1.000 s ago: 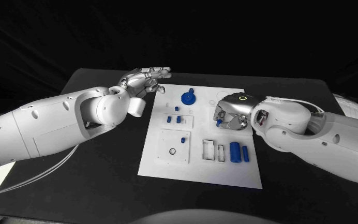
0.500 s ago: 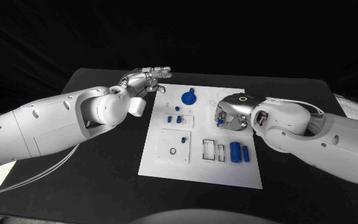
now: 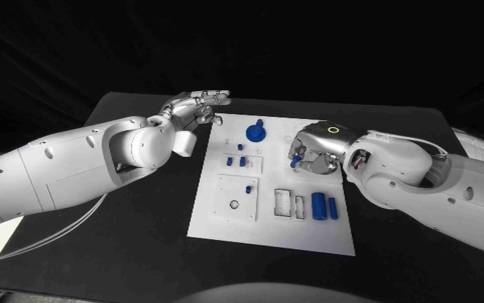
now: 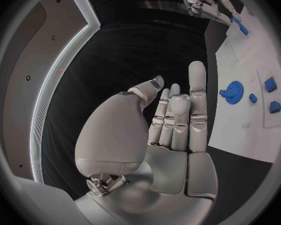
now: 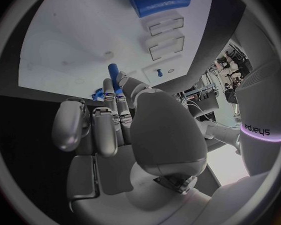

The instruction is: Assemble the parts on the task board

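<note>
One small blue peg [image 5: 113, 70] is pinched in the right hand [image 3: 310, 153], which has risen slightly above the task board [image 3: 227, 222], so insertion remains pending. The left hand [image 3: 198, 107] hovers empty, fingers loosely extended.

Your left hand [image 3: 198, 109] hangs empty, its fingers [image 4: 197, 92] straight and close together. Your right hand [image 3: 310, 154] is curled, its fingertips [image 5: 113, 82] pinching a small blue peg [image 5: 113, 74]. Both arms reach inward.
</note>
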Action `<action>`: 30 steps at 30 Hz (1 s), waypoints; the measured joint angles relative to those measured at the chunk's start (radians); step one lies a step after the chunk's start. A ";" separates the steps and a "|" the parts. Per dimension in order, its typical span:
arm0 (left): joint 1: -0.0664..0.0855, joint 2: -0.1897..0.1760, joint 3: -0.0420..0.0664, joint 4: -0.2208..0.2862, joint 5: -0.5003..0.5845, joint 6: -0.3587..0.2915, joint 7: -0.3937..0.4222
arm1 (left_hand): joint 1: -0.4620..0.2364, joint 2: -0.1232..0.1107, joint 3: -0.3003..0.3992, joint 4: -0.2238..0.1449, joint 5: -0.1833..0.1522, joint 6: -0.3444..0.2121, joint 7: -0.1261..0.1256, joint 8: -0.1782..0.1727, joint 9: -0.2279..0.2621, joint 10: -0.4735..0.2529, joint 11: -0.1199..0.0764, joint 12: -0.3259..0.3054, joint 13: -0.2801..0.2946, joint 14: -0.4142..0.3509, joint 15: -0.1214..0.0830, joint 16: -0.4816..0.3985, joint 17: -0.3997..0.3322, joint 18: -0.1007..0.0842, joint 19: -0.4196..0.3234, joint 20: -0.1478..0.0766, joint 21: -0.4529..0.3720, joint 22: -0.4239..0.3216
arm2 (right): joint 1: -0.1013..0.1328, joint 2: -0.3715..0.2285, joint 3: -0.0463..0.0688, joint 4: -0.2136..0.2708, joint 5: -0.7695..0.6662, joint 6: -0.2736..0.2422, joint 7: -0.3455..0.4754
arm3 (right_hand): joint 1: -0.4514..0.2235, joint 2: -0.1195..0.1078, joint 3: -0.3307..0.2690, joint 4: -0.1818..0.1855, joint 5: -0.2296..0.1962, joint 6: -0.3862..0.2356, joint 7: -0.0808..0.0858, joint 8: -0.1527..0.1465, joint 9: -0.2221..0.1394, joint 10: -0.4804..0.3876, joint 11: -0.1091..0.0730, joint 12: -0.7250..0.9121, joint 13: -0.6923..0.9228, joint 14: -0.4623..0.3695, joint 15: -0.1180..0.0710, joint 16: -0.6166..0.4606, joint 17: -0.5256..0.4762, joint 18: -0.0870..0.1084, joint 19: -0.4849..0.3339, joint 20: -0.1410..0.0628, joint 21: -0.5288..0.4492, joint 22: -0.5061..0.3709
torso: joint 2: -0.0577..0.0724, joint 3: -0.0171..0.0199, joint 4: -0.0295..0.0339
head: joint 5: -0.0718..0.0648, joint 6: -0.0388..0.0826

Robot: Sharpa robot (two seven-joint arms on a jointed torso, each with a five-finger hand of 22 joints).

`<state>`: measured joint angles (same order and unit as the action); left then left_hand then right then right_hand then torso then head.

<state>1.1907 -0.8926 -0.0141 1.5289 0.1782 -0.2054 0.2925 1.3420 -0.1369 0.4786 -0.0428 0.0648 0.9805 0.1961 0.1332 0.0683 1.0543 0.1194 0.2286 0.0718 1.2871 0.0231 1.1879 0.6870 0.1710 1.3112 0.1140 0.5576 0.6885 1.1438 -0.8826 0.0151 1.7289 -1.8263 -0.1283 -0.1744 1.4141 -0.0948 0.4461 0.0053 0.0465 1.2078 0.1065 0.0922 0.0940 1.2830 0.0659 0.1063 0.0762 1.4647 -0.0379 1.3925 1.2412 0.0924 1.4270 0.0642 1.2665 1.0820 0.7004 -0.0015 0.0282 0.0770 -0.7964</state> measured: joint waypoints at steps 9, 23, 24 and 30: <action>0.000 0.001 0.000 -0.001 -0.001 0.000 0.000 | 0.000 0.000 0.000 0.000 0.000 0.000 0.000 0.004 0.000 -0.002 0.002 0.000 0.000 0.000 0.000 0.000 0.000 0.000 0.000 0.000 0.000 0.000 | 0.015 -0.029 0.011 0.100 0.030 -0.028 -0.001 | 0.000 0.000 0.003 -0.003 0.000 0.000 0.000 0.000 0.003 0.003 0.003 -0.007 0.000 0.000 0.000 0.000 0.000 0.000 0.000 0.000 0.000 0.000 | 0.000 -0.0012 -0.0019 | 0.014 0.000; 0.000 0.008 0.000 -0.003 -0.002 0.002 -0.001 | 0.000 0.000 0.000 0.000 0.000 -0.004 0.004 0.004 0.000 -0.004 0.004 0.000 0.000 0.000 0.000 0.000 0.000 0.000 0.000 0.000 0.000 0.000 | -0.048 0.143 0.003 0.117 0.050 -0.062 0.033 | 0.001 -0.001 0.007 -0.007 0.000 0.000 0.001 -0.002 0.002 0.003 0.003 -0.012 -0.001 0.000 0.000 0.000 -0.003 0.000 -0.004 -0.004 0.000 -0.004 | 0.001 -0.0011 0.0004 | 0.049 -0.008; 0.000 0.008 0.000 -0.003 -0.002 0.002 -0.001 | 0.000 0.000 0.000 0.000 0.000 -0.004 0.004 0.004 0.000 -0.004 0.004 0.000 0.000 0.000 0.000 0.000 0.000 0.000 0.000 0.000 0.000 0.000 | -0.054 0.153 0.002 0.110 0.050 -0.063 0.036 | 0.001 -0.001 0.007 -0.007 -0.001 0.000 0.001 -0.002 0.002 0.003 0.003 -0.012 -0.001 0.000 0.000 0.000 -0.003 0.000 -0.004 -0.004 0.000 -0.004 | 0.002 -0.0012 0.0008 | 0.051 -0.009; 0.000 0.010 0.000 -0.001 -0.002 0.003 -0.001 | 0.000 0.000 0.000 0.000 0.000 -0.004 0.004 0.004 0.000 -0.004 0.004 0.000 0.000 0.000 0.000 0.000 0.000 0.000 0.000 0.000 0.000 -0.001 | -0.087 0.202 -0.003 0.066 0.048 -0.063 0.056 | 0.001 -0.001 0.007 -0.007 -0.001 0.000 0.001 -0.005 0.002 0.003 0.003 -0.017 -0.001 0.000 0.000 0.000 -0.005 0.000 -0.004 -0.004 0.000 -0.006 | 0.002 -0.0019 0.0009 | 0.063 -0.017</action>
<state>1.1904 -0.8830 -0.0142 1.5280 0.1764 -0.2021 0.2916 1.3420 -0.1369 0.4786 -0.0428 0.0648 0.9769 0.1997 0.1373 0.0683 1.0506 0.1231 0.2286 0.0717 1.2871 0.0231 1.1879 0.6869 0.1710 1.3112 0.1140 0.5576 0.6876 1.0566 -0.6805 0.0121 1.7944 -1.7778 -0.1913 -0.1187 1.4155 -0.0961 0.4531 -0.0020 0.0457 1.2077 0.1074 0.0871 0.0955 1.2858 0.0687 0.0889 0.0750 1.4649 -0.0375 1.3925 1.2358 0.0925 1.4233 0.0607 1.2665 1.0757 0.7022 -0.0035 0.0290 0.1397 -0.8132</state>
